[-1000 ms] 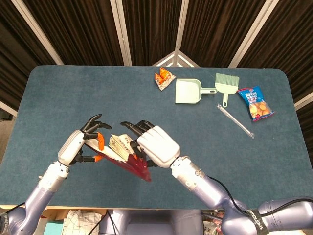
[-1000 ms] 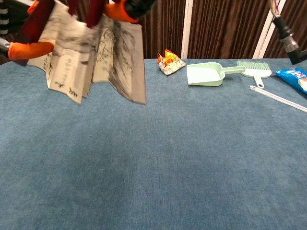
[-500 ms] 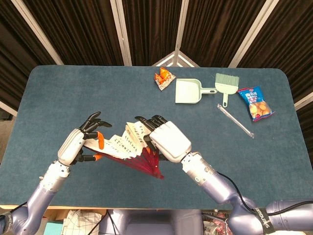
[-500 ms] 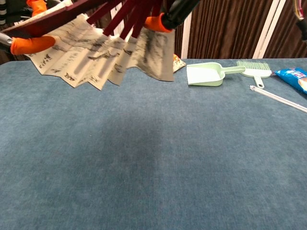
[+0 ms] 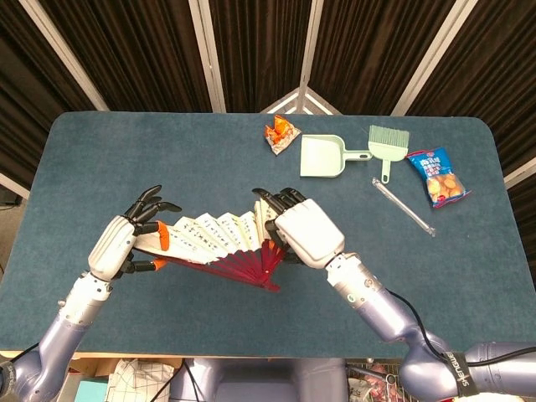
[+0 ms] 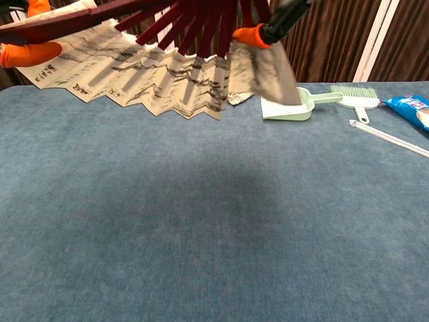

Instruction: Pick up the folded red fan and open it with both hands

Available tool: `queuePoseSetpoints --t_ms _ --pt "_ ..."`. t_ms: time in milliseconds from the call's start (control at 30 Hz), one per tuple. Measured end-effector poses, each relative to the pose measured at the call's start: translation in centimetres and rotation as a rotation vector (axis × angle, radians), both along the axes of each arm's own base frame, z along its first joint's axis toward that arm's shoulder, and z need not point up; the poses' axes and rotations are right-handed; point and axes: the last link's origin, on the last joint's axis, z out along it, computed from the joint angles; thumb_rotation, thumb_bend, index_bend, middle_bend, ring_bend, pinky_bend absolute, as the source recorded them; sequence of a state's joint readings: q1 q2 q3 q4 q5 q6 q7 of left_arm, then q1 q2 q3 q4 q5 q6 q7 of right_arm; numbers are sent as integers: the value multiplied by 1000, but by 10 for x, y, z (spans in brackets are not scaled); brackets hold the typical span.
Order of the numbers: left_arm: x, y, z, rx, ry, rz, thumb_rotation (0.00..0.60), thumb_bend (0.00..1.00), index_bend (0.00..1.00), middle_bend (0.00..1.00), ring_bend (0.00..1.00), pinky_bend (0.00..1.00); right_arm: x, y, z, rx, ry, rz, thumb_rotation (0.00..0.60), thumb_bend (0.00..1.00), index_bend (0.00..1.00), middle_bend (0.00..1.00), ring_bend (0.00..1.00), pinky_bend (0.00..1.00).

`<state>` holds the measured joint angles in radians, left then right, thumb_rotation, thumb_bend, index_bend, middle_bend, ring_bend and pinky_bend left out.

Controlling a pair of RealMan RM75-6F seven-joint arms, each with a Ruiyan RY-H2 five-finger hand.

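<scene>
**Operator:** Head view gives me the red-ribbed folding fan with a cream printed paper leaf (image 5: 219, 241) spread wide, held up off the blue felt table (image 5: 100, 159), near its front edge, between my two hands.

**Observer:** Which hand has which end?

**Operator:** My left hand (image 5: 126, 243) grips the fan's left end with orange-tipped fingers (image 5: 164, 238) closed on the outer rib. My right hand (image 5: 303, 234) is clamped on the right end, fingers curled over the leaf.

**Observer:** And from the chest?

**Operator:** I see the pleated leaf from underneath, dark red ribs fanning out, orange fingertips pinching at both edges.

**Observer:** Anything else on the table?

**Operator:** Far side: a crumpled orange snack wrapper (image 5: 280, 134), a pale green plastic dustpan (image 5: 322, 157), a matching green hand brush (image 5: 388, 142), a clear plastic tube (image 5: 404, 206) and a blue snack bag (image 5: 437, 177).
</scene>
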<state>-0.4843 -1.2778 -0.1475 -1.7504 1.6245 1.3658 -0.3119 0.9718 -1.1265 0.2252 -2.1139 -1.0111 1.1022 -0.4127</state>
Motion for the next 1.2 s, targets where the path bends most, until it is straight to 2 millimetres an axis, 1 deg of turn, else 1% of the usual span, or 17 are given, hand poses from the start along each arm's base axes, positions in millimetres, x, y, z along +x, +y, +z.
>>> queuePoseSetpoints --t_ms 167,300,733,967,1067,1200 --pt "2 1 -2 50 56 -26 600 483 663 252 0 151 -8 -2 5 -5 -12 -11 600 555 760 131 254 201" --pt "4 5 -5 94 95 -47 600 483 662 252 0 151 -15 -3 10 -10 -20 -13 600 555 761 131 254 201" --pt "6 11 -9 183 171 -67 600 483 661 252 0 151 -44 -15 21 -69 34 -41 600 557 761 131 254 201" --pt "9 12 -12 220 198 -87 600 483 660 252 0 152 -61 -20 22 -93 73 -61 600 557 761 131 254 201" --pt "8 14 -16 250 233 -95 600 483 659 252 0 152 -71 -23 23 -109 90 -71 600 557 761 132 254 201" --pt "8 16 -23 262 242 -95 600 482 658 252 0 151 -78 -24 20 -105 83 -79 600 557 762 132 254 201"
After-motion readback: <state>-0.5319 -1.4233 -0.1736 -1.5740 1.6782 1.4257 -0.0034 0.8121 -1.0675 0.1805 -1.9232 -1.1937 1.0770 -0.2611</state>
